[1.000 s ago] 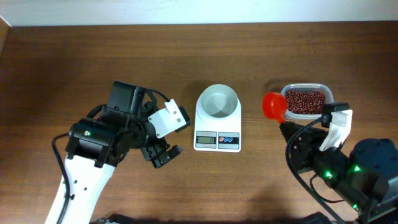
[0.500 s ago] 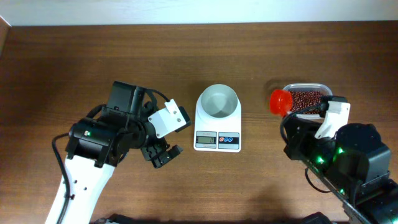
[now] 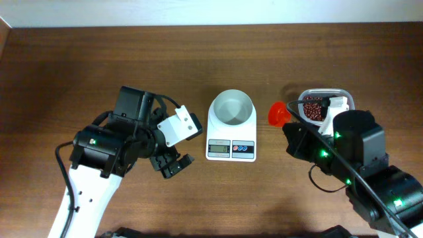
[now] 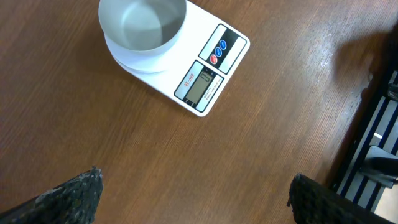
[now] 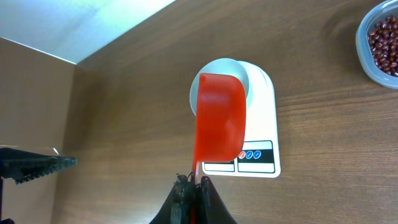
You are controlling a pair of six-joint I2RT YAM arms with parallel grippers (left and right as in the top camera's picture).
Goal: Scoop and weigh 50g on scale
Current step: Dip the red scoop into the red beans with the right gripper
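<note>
Honestly not much can be read here. A line of tiny print is seen next to the grey display [image 4: 198, 86] on the scale [image 4: 163, 78], but it's too small to be made out (same story from overhead). Little white symbols are printed on the blue and red buttons [image 4: 219, 51], also illegible. The display's readout can't be deciphered either.

The left arm [image 3: 99, 149] is bent at the elbow. Its claw [image 3: 172, 165] points downward, jaws spread wide and holding nothing. The right arm [image 3: 357, 158] reaches inward, and its claw [image 5: 193, 193] is pinched tight on the thin handle of a red scoop [image 5: 219, 118].
</note>
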